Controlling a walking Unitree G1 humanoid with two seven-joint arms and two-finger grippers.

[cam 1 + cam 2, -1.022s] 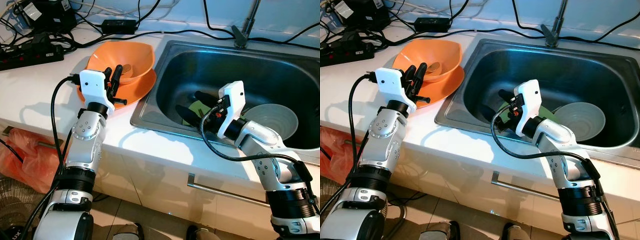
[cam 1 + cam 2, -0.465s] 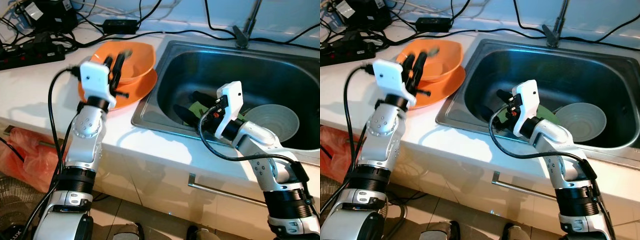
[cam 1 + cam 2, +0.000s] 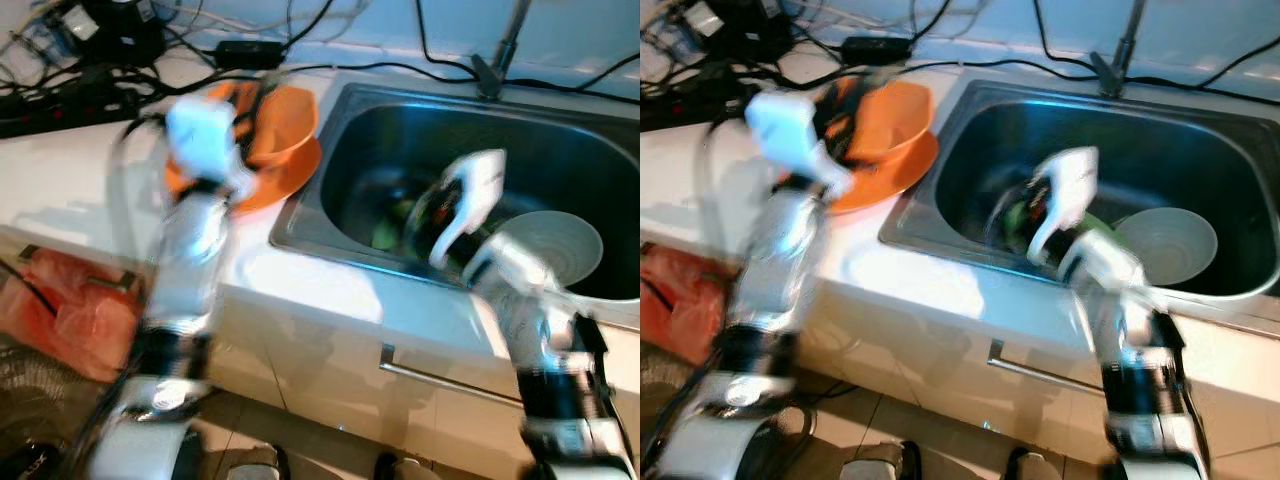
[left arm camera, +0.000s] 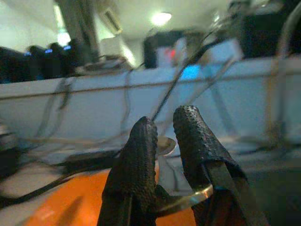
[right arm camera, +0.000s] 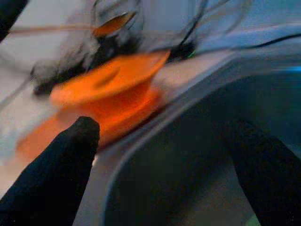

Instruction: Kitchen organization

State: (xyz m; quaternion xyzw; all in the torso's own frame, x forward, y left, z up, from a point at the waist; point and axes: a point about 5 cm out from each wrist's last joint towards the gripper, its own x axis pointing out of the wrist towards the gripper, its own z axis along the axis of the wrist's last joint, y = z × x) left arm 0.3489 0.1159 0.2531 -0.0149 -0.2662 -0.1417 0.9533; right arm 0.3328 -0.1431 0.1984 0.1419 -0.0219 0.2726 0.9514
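An orange bowl (image 3: 285,125) sits on an orange plate (image 3: 270,185) on the white counter, left of the sink (image 3: 300,235). My left gripper (image 4: 164,127) hovers over the bowl, shut on a metal spoon (image 4: 166,145) whose handle runs down between the fingers. In the head views it is a blur at the bowl's left rim (image 3: 245,100). My right gripper (image 5: 164,155) is open inside the sink, with nothing between its fingers (image 5: 61,165). A grey bowl (image 3: 555,240) and something green (image 3: 385,232) lie in the sink.
Power strips and black cables (image 3: 90,80) crowd the back of the counter. The tap (image 3: 500,55) stands behind the sink. A red bag (image 3: 60,310) hangs below the counter's left edge. A cabinet handle (image 3: 440,380) runs under the sink.
My left gripper has lifted higher over the orange bowl, spoon in its fingers. The right arm has risen a little in the sink. Both head views have blurred.
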